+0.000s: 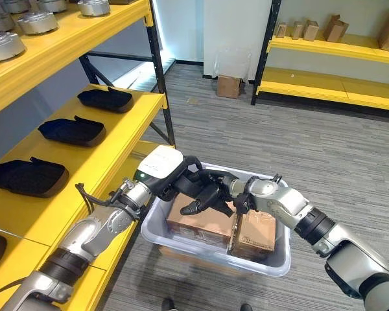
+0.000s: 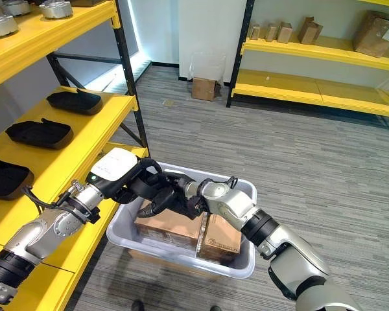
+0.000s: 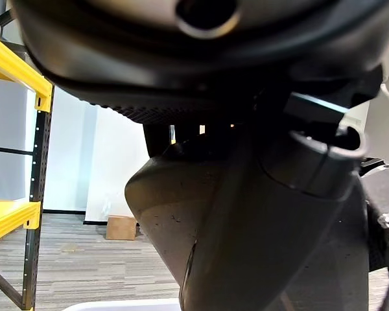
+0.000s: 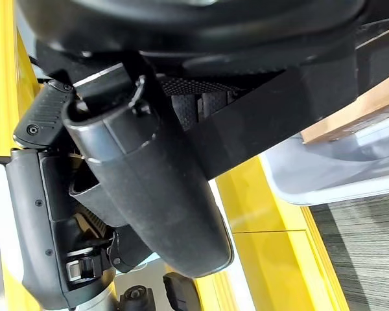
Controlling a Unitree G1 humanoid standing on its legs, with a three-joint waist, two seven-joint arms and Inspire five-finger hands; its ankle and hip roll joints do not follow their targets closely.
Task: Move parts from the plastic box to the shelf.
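Both hands meet over the grey plastic box (image 1: 272,262), with a black moulded part (image 1: 204,194) between them. My left hand (image 1: 181,180), under its white back cover, reaches in from the shelf side and curls round the part. From the other side my right hand (image 1: 232,188) reaches in beside it, open. Up close, the part shows as a smooth dark shell in the left wrist view (image 3: 246,246) and in the right wrist view (image 4: 155,188). Two cardboard boxes (image 1: 201,223) (image 1: 256,236) lie in the plastic box below the hands.
The yellow shelf (image 1: 126,129) runs along my left, close beside the box, carrying four black parts (image 1: 105,99) (image 1: 72,131) (image 1: 27,177). Silver round parts (image 1: 35,21) sit on the level above. Across the grey floor stand a far yellow shelf (image 1: 330,91) and a cardboard box (image 1: 228,85).
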